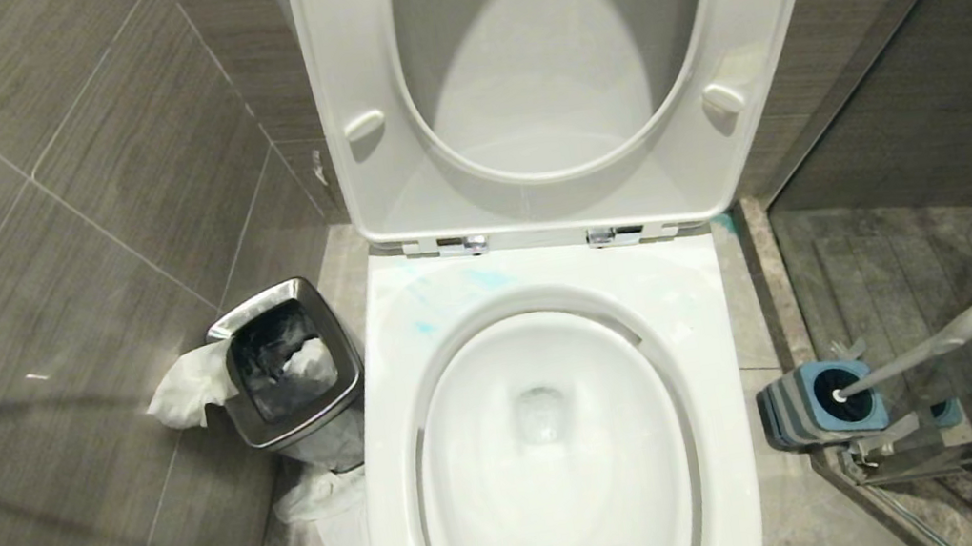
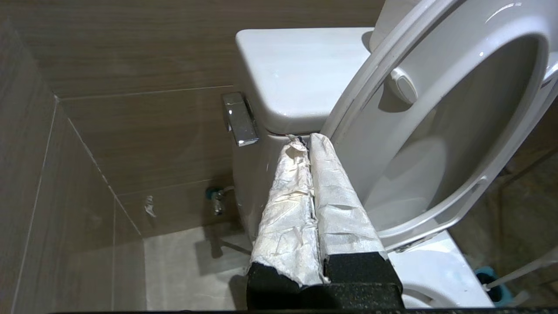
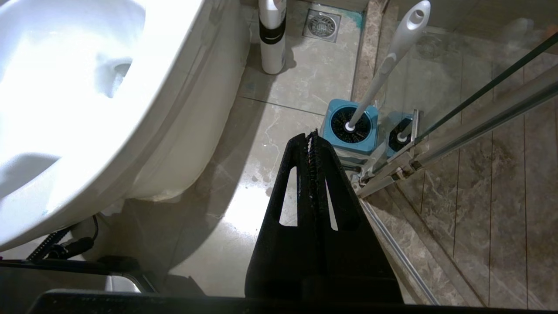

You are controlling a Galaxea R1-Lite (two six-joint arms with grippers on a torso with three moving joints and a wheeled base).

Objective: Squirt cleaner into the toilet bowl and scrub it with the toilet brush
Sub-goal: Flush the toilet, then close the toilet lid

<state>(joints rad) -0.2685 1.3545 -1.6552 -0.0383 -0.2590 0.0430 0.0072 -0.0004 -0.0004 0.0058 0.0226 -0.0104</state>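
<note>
The glossy white ceramic toilet bowl (image 1: pixel 561 454) stands centre, seat and lid up, turquoise cleaner smears (image 1: pixel 487 278) on its far rim. The long white-handled toilet brush (image 1: pixel 931 346) leans in its blue-and-grey holder (image 1: pixel 819 406) on the right. Both the left gripper (image 2: pixel 304 141) and the right gripper (image 3: pixel 312 136) are closed, empty. Risks: knocking the raised seat, or toppling the leaning brush against the glass — no writing legible.

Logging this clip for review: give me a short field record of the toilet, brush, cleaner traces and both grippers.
toilet bowl: seat and lid raised
cleaner: turquoise smears on rim behind the basin
toilet brush: standing in blue holder, robot's right of the toilet
left gripper: jaws shut, empty, near the cistern
right gripper: jaws shut, empty, above floor near brush
</note>
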